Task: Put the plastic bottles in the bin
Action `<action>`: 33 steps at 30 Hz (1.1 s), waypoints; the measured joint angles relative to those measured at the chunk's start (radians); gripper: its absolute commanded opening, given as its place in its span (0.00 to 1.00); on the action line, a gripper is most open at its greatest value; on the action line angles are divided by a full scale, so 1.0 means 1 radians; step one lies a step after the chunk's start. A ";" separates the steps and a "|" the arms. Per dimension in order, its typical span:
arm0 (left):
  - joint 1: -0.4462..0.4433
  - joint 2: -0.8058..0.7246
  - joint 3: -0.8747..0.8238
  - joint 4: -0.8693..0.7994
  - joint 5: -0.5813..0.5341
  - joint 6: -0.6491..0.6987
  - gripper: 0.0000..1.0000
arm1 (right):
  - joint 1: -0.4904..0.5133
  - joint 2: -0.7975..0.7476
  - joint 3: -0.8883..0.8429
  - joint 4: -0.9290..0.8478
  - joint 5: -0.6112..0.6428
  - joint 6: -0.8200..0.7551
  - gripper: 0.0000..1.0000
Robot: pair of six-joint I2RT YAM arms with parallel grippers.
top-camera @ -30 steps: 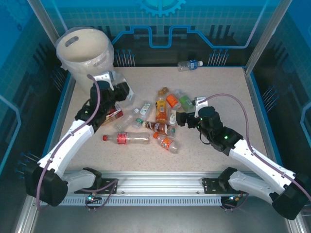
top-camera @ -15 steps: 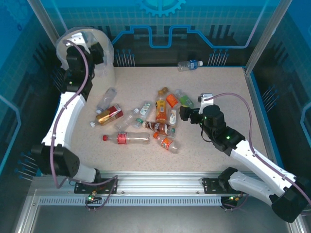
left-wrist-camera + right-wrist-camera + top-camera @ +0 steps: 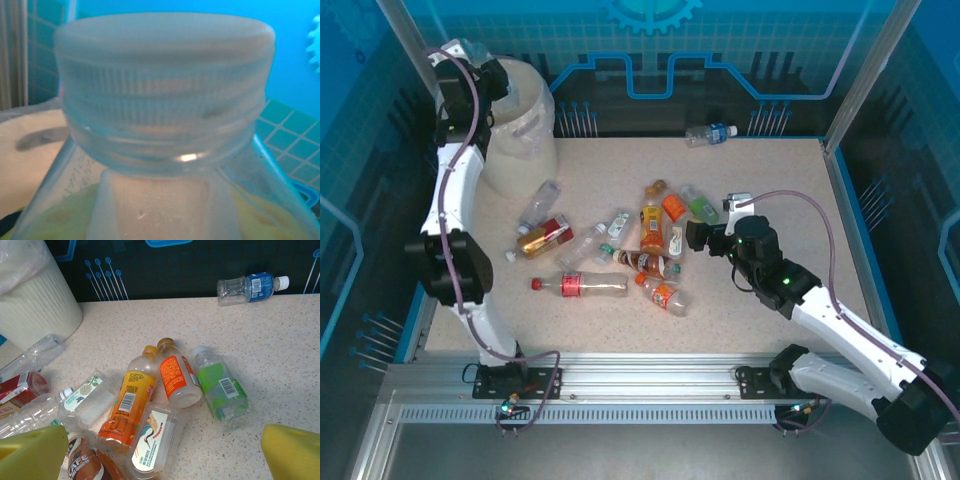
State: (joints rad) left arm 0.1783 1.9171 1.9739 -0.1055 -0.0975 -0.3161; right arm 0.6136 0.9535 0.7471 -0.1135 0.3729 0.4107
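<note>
We see the left fingers (image 3: 498, 80) clasping a white-capped bottle (image 3: 165, 75) at the rim of the cream bin (image 3: 520, 150), while the right fingers (image 3: 35, 452) gape wide above plastic bottles (image 3: 150, 395) strewn on the worktop (image 3: 280, 365) right of it.

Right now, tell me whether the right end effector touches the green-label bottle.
Apart. Right wrist view: bare table separates right end effector from green-label bottle.

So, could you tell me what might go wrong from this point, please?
The left gripper holds a white-capped bottle near the rim of the bin; released off-centre, it might bounce out. The open right gripper hovers over tightly packed bottles, so closing on the orange-label bottle could catch or shove the green-label bottle beside it.
</note>
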 measured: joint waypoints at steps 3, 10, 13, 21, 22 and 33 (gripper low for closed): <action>0.016 0.076 0.066 -0.040 0.047 -0.014 0.50 | -0.002 0.012 0.013 -0.010 -0.017 -0.004 1.00; 0.029 0.194 0.188 -0.132 0.176 -0.029 0.52 | -0.002 0.021 0.034 -0.021 -0.040 -0.011 1.00; 0.029 0.211 0.195 -0.145 0.236 -0.039 0.52 | -0.003 0.036 0.042 -0.039 -0.047 -0.012 1.00; 0.031 0.225 0.183 -0.143 0.384 -0.060 0.61 | -0.006 0.068 0.076 -0.071 -0.106 -0.038 1.00; 0.031 0.227 0.183 -0.143 0.399 -0.061 0.62 | -0.006 0.072 0.080 -0.074 -0.114 -0.042 1.00; 0.030 0.254 0.183 -0.137 0.457 -0.087 0.73 | -0.006 0.113 0.098 -0.106 -0.170 -0.063 1.00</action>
State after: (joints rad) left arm 0.2085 2.1715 2.1567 -0.2424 0.3595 -0.4026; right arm 0.6075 1.0660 0.8455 -0.2195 0.2031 0.3481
